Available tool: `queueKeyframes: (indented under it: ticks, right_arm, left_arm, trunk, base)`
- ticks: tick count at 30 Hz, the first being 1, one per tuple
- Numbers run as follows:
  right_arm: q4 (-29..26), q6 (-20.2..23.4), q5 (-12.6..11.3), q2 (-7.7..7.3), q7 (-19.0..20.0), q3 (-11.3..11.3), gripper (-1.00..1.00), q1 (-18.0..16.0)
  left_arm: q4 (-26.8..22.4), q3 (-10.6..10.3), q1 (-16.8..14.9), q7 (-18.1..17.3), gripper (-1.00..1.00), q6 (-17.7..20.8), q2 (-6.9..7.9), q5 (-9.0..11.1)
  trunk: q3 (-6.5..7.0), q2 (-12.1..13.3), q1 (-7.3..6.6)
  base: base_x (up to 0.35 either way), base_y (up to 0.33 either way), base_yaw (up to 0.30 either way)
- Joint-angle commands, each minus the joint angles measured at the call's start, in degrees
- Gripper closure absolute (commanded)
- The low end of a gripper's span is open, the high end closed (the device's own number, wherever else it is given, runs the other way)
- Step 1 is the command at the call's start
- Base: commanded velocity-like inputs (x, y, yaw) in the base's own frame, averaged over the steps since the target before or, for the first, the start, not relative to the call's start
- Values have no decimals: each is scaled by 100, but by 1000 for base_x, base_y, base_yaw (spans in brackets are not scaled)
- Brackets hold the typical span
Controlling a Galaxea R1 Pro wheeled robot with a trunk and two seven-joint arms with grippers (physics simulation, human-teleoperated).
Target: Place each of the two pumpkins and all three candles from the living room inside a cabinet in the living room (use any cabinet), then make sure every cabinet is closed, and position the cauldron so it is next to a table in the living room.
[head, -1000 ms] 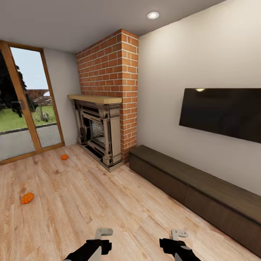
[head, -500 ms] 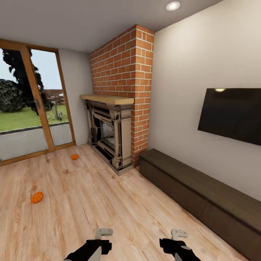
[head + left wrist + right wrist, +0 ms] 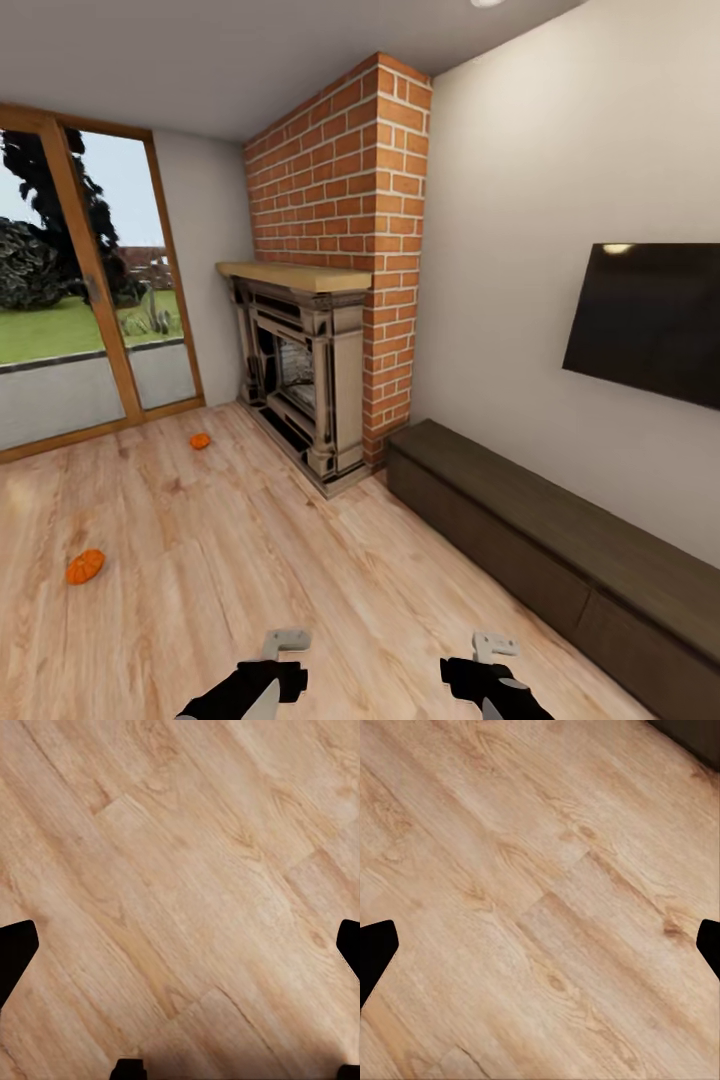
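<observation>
Right, we're looking across a living room with a light wood plank floor (image 3: pixel 300 560). Two pumpkins lie on it, well apart from each other: the nearer pumpkin (image 3: pixel 85 566) sits out at the left on bare planks, and the farther pumpkin (image 3: pixel 200 441) rests closer to the glass door (image 3: pixel 90 300), between that door and the brick fireplace (image 3: pixel 320 390). Neither one touches anything but the floor.

Along the right wall runs the cabinet (image 3: pixel 560 545), long, low and dark brown, starting just beside the fireplace base. Its fronts look flush and shut from this angle. Above it hangs the black TV (image 3: pixel 650 320) on the pale wall.

Down at the bottom edge of the head view, both arms are held low and forward. The left gripper (image 3: pixel 285 645) hangs over bare planks, and in the left wrist view its dark fingertips (image 3: pixel 15 952) stand wide apart at the frame's edges with only wood grain between them, so it's spread and holding nothing. The right gripper (image 3: pixel 493 645) is the same story: its fingertips (image 3: pixel 375 949) sit far apart over the floor, empty, with a dark corner of the cabinet (image 3: pixel 697 735) just showing.
</observation>
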Motion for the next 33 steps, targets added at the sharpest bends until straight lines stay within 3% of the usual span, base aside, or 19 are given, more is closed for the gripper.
queueKeyframes:
  ticks: [1, 13, 33]
  right_arm:
    - [-13, 28, -35, -5, -48, 41, -100, -4]
    - [-13, 28, -35, 1, -44, 45, -100, -3]
    - [-6, 28, -40, -2, -31, 41, -100, -4]
  left_arm:
    - [-13, -49, -3, 40, -100, 28, 3, 56]
    - [-13, -32, -3, 41, -100, 20, 3, 88]
    - [-13, -30, -2, 41, -100, 20, 3, 95]
  trunk:
    - [-9, -7, 5]
    - [-8, -7, 5]
    - [34, -7, 5]
  base:
    - [335, 0, 0]
    - [319, 64, -14]
    - [231, 248, -255]
